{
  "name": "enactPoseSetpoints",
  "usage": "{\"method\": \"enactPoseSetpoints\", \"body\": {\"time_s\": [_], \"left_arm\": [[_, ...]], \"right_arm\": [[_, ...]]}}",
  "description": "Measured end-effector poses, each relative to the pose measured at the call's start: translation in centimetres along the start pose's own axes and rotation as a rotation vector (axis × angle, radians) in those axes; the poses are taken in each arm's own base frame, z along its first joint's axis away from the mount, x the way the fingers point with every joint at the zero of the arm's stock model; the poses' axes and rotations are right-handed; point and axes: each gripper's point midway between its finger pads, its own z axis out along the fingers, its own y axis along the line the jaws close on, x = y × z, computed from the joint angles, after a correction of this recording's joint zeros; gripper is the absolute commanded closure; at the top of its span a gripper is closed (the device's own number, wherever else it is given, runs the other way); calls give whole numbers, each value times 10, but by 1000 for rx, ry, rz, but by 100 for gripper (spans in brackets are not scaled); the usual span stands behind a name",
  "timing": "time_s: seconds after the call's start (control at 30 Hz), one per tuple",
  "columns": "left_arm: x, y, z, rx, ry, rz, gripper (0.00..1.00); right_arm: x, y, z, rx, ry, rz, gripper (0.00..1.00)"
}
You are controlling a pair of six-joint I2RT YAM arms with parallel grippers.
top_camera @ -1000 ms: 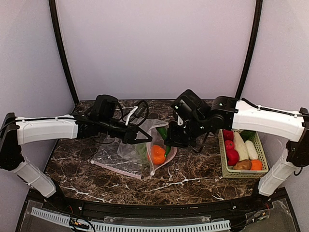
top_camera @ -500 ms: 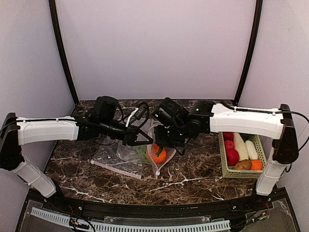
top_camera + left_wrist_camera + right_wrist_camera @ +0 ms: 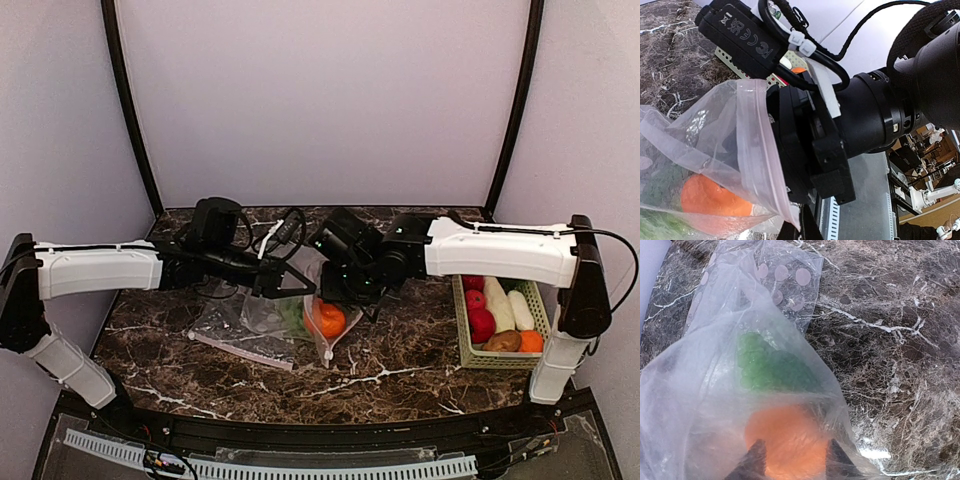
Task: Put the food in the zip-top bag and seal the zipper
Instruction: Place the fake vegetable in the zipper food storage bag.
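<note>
The zip-top bag stands open at the table's middle, with an orange fruit and green grapes inside. My left gripper is shut on the bag's pinkish mouth edge and holds it up. In the left wrist view its dark fingers pinch the zipper strip. My right gripper is in the bag's mouth. In the right wrist view it is open, its fingers veiled by plastic on either side of the orange fruit, with the grapes beyond.
A pale green slotted basket at the right holds red apples, a white radish, a potato and an orange piece. A second clear dotted bag lies flat left of the held bag.
My right gripper has moved left, from beside the bag with a green piece in it, into the bag's mouth. My left gripper has kept its hold on the bag's edge.
</note>
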Motion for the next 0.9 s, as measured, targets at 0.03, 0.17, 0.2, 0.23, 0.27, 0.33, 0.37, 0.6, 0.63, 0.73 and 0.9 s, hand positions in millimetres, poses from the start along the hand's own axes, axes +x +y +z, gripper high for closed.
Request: {"method": "enactPoseSetpoints", "body": {"time_s": [0.03,0.17,0.2,0.23,0.27,0.33,0.37,0.6,0.63,0.73,0.9], "left_arm": [[-1,1,0,0,-3,-3,99],[-2,4,-1,-3,-7,-15,99],[-2,6,0,-4,-6,-21,99],[-1,6,0,-5,-6,-24,99],[-1,7,0,-5,-6,-27,99],[-2,8,-1,-6,-9,-27,99],[-3,8,-1,-7,-11,-27,99],[-5,18,-4,-40,-21,-42,99],[-4,21,-5,-51,-21,-47,99],[-4,30,-9,-88,-26,-60,99],[-3,44,-13,-137,-30,-87,99]], "right_arm": [[0,0,0,2,-2,0,59],[-1,-1,0,5,-7,1,57],[-1,-1,0,5,-8,0,56],[-1,-1,0,5,-8,0,56],[-1,-1,0,5,-8,0,55],[-2,-1,-1,3,-9,-3,54],[-2,-1,-2,2,-10,-4,53],[-7,0,-20,-44,-33,-34,45],[-8,0,-25,-58,-37,-39,44],[-9,1,-42,-111,-47,-60,38],[-14,3,-78,-218,-76,-96,31]]}}
